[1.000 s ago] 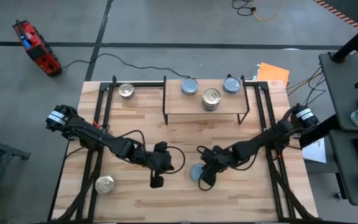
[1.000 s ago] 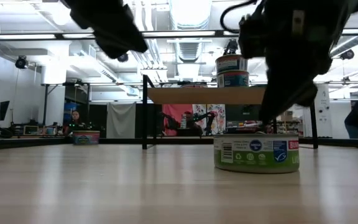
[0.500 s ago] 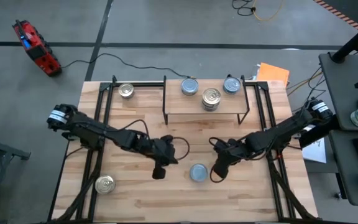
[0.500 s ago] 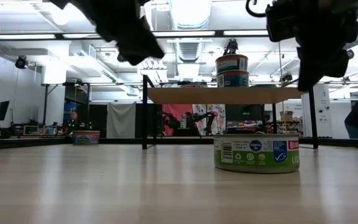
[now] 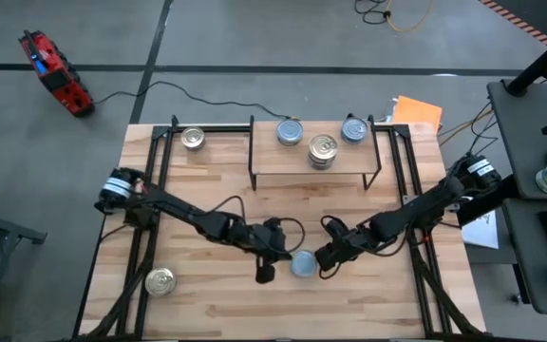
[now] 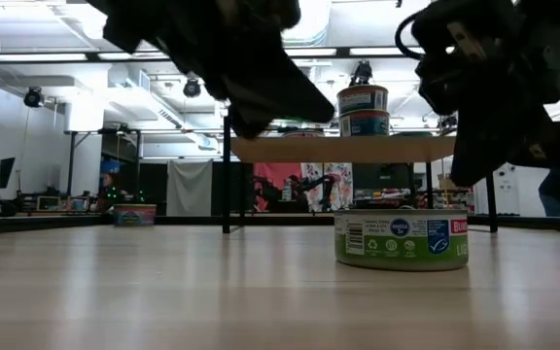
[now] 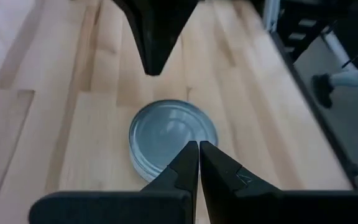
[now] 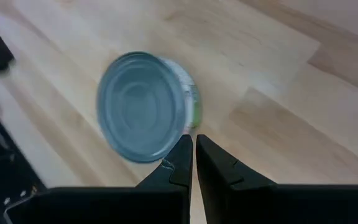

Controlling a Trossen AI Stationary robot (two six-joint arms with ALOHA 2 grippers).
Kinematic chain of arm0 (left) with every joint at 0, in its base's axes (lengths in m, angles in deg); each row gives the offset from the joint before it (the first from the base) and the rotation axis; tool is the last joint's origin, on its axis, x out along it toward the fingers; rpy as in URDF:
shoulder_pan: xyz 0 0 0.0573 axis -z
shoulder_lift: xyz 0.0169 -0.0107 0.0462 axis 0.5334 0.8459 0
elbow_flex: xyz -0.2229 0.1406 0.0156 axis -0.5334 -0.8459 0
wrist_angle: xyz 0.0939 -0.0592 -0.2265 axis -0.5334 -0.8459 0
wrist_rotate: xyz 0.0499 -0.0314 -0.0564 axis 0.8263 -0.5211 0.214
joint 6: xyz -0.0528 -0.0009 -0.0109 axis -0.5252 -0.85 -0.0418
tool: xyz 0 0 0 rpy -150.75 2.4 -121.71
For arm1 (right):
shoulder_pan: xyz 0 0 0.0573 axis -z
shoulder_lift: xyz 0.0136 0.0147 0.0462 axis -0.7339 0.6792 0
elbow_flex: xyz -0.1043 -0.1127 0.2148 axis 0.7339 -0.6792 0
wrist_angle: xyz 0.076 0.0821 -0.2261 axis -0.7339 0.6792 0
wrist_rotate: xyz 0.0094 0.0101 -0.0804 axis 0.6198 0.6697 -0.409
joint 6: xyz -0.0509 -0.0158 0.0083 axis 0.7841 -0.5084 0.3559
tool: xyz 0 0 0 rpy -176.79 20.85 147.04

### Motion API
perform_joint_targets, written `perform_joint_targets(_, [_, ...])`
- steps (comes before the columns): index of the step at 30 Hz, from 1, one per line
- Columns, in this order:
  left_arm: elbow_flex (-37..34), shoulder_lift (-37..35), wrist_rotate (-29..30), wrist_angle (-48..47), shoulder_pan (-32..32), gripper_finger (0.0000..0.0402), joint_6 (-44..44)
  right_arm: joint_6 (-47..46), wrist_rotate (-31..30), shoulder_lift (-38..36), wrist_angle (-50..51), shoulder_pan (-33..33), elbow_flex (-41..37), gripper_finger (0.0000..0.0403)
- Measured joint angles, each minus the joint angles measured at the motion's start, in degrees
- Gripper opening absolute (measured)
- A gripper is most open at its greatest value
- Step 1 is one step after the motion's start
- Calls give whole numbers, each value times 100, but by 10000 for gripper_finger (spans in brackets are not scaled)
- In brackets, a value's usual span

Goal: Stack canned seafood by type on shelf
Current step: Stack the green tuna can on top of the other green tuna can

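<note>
A blue-topped tin stands on the table near the middle. My left gripper hovers shut just left of it and higher, pointing at it. My right gripper hovers shut at the tin's right, its tips a little above the tin's top. The shelf stands at the far middle. It carries a stack of two tins with a silver top. Two blue-topped tins show at its far side.
A silver-topped tin stands at the far left of the table and another at the near left. Black frame rails run along both sides. Bare wood lies between the shelf and the grippers.
My left gripper has gone toward the table's right edge and down, closing in on the blue-topped tin. My right gripper has drawn up and to the right off the tin, rolled about its own line, and sunk again beside it. The tin has stayed put.
</note>
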Motion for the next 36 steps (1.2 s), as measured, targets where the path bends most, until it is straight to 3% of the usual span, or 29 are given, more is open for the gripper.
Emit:
perform_joint_targets(14, [262,643,-41,3,39,0,17,-757,31,25,-111,-21,0,13])
perform_joint_targets(23, [313,571,-930,-728,33,0,750,-570,33,62,-92,-21,-2,13])
perform_joint_targets(29, [308,573,-906,-694,39,0,758,-592,31,62,-106,-21,-2,13])
perform_joint_targets(36, [306,573,-349,-466,96,0,550,-817,36,62,-110,-45,-2,13])
